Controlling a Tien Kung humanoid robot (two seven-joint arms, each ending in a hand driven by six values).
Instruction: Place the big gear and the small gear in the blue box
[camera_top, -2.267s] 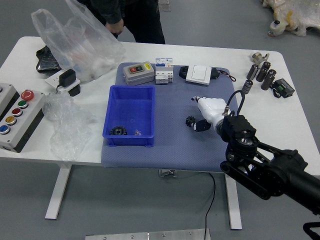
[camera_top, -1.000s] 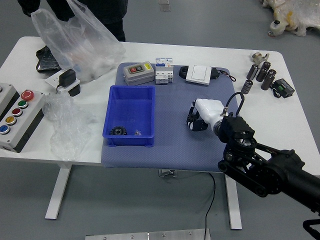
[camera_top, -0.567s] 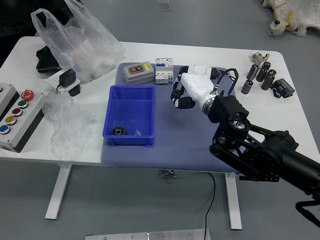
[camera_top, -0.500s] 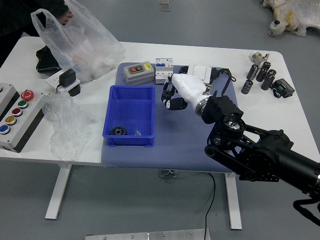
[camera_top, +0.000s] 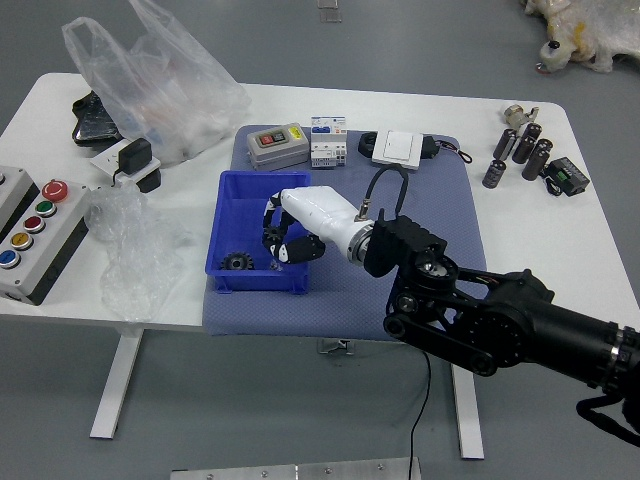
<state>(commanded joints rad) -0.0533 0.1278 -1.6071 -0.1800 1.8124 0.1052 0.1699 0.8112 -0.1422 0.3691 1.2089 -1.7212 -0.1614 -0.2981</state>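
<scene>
Fingers of the right hand (camera_top: 320, 213), out over the mat (camera_top: 355, 300) a moment ago, now reach inside the blue box (camera_top: 258, 178) left of center, clamped on the small gear (camera_top: 272, 238). The big gear (camera_top: 237, 262) lies in the box's lower left corner. The hand blocks part of the right wall; a gray switch box (camera_top: 277, 147) sits just above.

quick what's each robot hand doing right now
Left hand: out of view, can't tell.
Right hand: closed on the small gear, over the blue box.
</scene>
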